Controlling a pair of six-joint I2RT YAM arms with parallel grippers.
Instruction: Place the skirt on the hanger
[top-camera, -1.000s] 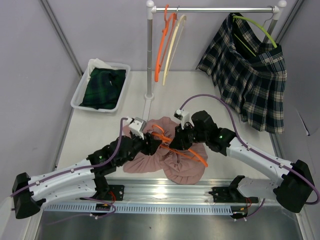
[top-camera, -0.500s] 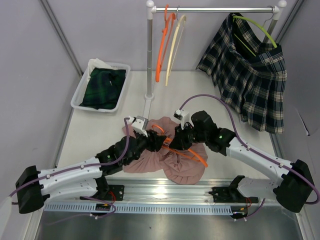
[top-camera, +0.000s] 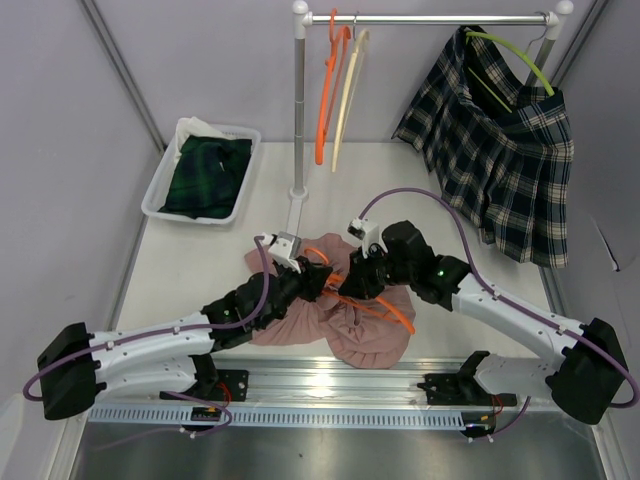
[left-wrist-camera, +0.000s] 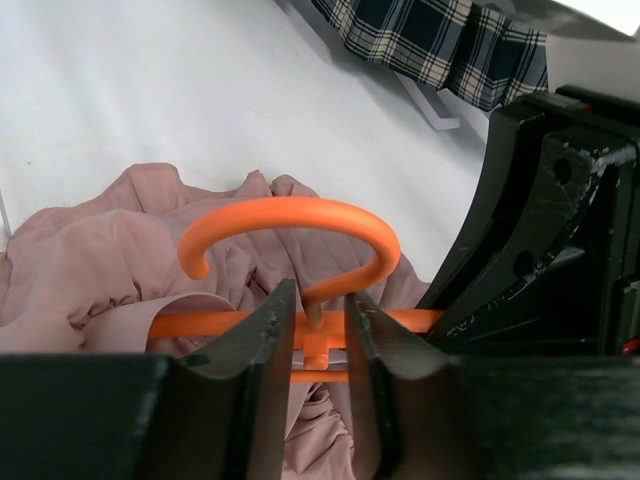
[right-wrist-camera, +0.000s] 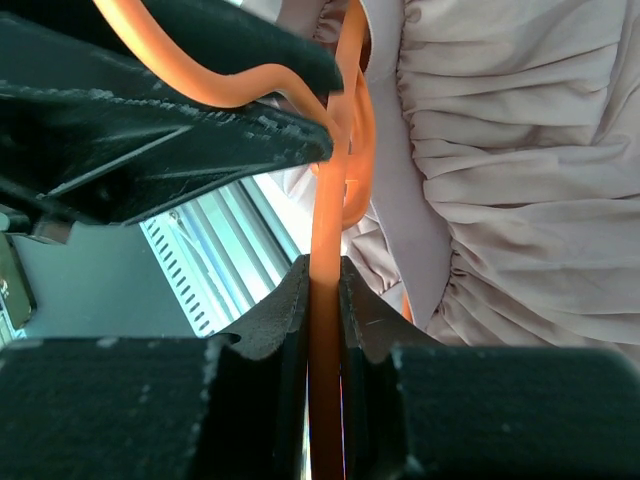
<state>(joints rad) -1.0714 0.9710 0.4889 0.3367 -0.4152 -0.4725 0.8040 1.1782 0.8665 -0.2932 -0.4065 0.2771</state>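
Right claw (right-wrist-camera: 325, 300): clamped tight on arm of orange hanger (left-wrist-camera: 290, 215), pinning it steady. Left claw (left-wrist-camera: 318, 330): narrowed astride the hook's neck, pinch not discernible; probably for a second hold. Pink skirt (top-camera: 370, 340): bunched beneath hanger, middle of desk (top-camera: 200, 270) near edge.

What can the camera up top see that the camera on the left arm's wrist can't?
Only the top view shows the rail with a spare orange hanger and a cream hanger on it, and the white bin holding dark green clothes. Only the left wrist view shows the orange hanger close up, its hook standing up between the fingers of the left gripper. Both show the crumpled pink skirt, the orange hanger lying on it, and the plaid skirt.
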